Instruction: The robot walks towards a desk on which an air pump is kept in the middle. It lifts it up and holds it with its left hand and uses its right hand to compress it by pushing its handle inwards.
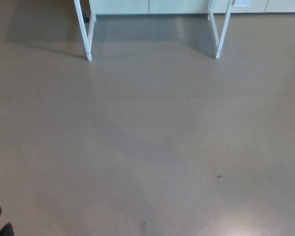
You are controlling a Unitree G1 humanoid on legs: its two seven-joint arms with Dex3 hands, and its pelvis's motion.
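Item: floor [147,147]. Grey-brown, bare, fills nearly all of your head view; a small dark speck lies to the near right.

Item: white desk legs, ahead, left [89,39] and right of centre. Only the lower parts show; they run up out of the top edge. A pale wall base or cabinet front [152,6] stands behind them.

Item: tabletop. Not in view; it lies above the frame.

Item: air pump. Not in view. By the task it should sit in the middle of the tabletop, so judge it to be somewhere above and between the two leg pairs.

Item: dark shapes [0,222] at the near left corner. Small and cut off; they are the fingertips of your left hand.

Item: left hand and right hand. Only the left fingertips show, so you cannot tell how far open either is or whether it holds anything.

Step in hand, as judged: the walk toward the desk, with all handling yet to come. To do it well, steer so the two leg pairs sit evenly left and right of centre, and stop only once the tabletop and pump are plainly in sight.
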